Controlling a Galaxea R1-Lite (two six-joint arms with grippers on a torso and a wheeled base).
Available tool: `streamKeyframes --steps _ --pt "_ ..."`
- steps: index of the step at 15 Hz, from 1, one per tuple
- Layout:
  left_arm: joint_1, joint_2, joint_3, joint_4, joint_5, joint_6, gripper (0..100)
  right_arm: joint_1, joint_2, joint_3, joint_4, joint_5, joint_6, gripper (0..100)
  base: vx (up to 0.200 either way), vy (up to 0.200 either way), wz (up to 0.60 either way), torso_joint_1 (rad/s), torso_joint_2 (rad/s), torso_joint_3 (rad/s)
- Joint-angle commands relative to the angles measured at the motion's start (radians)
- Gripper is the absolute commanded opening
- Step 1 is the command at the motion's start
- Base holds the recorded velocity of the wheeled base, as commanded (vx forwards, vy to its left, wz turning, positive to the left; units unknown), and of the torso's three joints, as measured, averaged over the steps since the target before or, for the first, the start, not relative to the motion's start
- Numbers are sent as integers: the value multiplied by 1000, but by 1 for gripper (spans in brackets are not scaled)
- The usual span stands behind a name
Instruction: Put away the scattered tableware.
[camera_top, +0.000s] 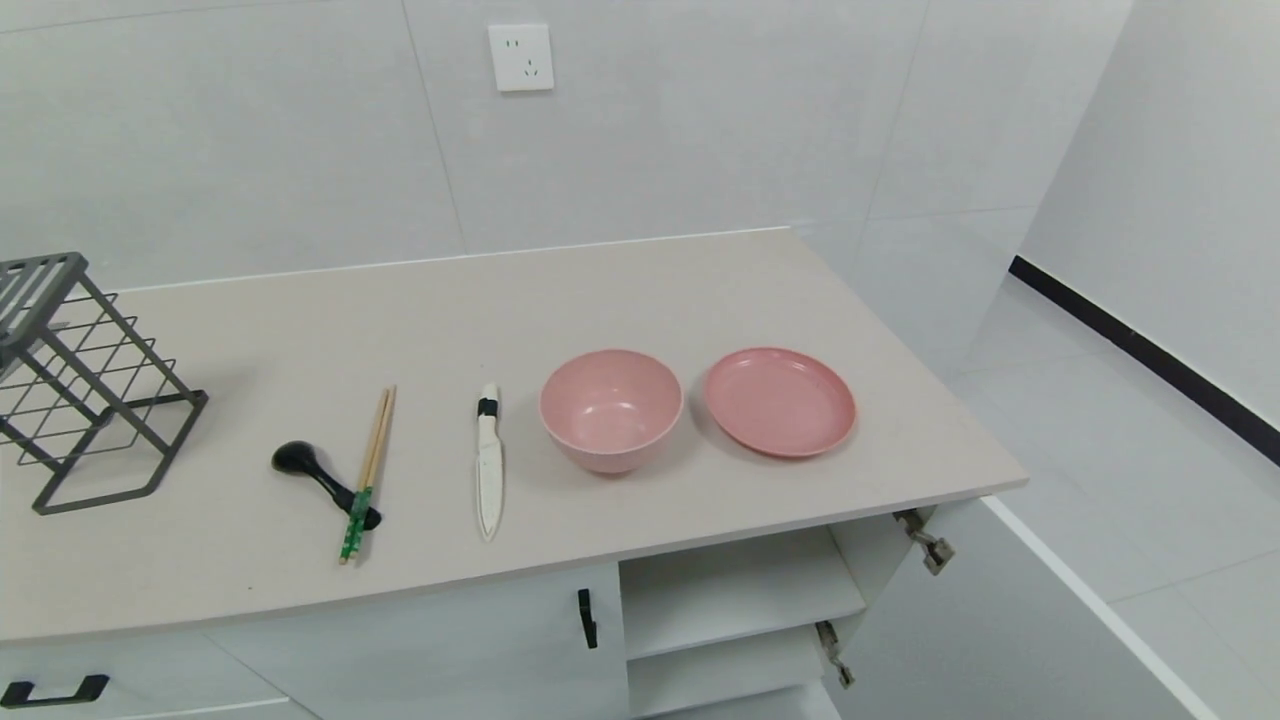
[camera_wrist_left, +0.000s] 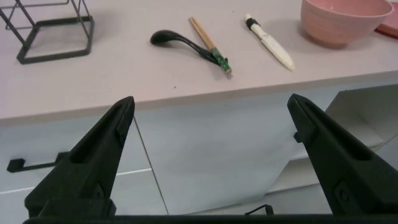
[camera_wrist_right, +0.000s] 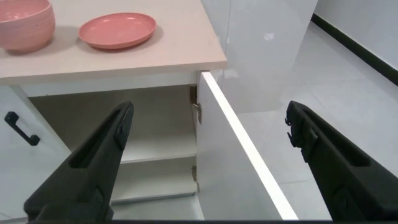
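On the beige counter (camera_top: 300, 330) lie, from left to right, a black spoon (camera_top: 318, 471), a pair of wooden chopsticks (camera_top: 368, 470), a white knife (camera_top: 488, 458), a pink bowl (camera_top: 611, 408) and a pink plate (camera_top: 780, 400). My left gripper (camera_wrist_left: 211, 118) stands open below the counter's front edge, facing the spoon (camera_wrist_left: 177, 41), chopsticks (camera_wrist_left: 210, 45), knife (camera_wrist_left: 268, 42) and bowl (camera_wrist_left: 345, 20). My right gripper (camera_wrist_right: 208, 130) is open too, in front of the open cabinet, with the plate (camera_wrist_right: 117, 29) and bowl (camera_wrist_right: 23, 23) above it.
A dark wire rack (camera_top: 70, 375) stands at the counter's left end. Under the counter the right cabinet door (camera_top: 1080, 610) hangs wide open, showing white shelves (camera_top: 735, 590). A closed door with a black handle (camera_top: 588, 617) sits beside it. Tiled wall behind, floor to the right.
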Motion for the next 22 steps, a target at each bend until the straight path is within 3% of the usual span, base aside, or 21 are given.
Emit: streamKeyframes --steps 1,5,11,16,22 --pt "0 3 0 0 2 0 100 0 0 0 0 1 0 100 0 0 0 0 0 0" --pt "0 3 0 2 -1 1 100 0 0 0 0 1 0 100 0 0 0 0 0 0" --pt "0 3 0 0 -1 1 100 0 0 0 0 -1 0 100 200 0 0 3 -1 2" --pt "0 3 0 0 0 1 100 0 0 0 0 -1 -2 100 0 0 0 0 0 0" --pt "0 3 -2 0 0 1 100 2 0 0 -2 1 -3 100 0 0 0 198 -392 -185"
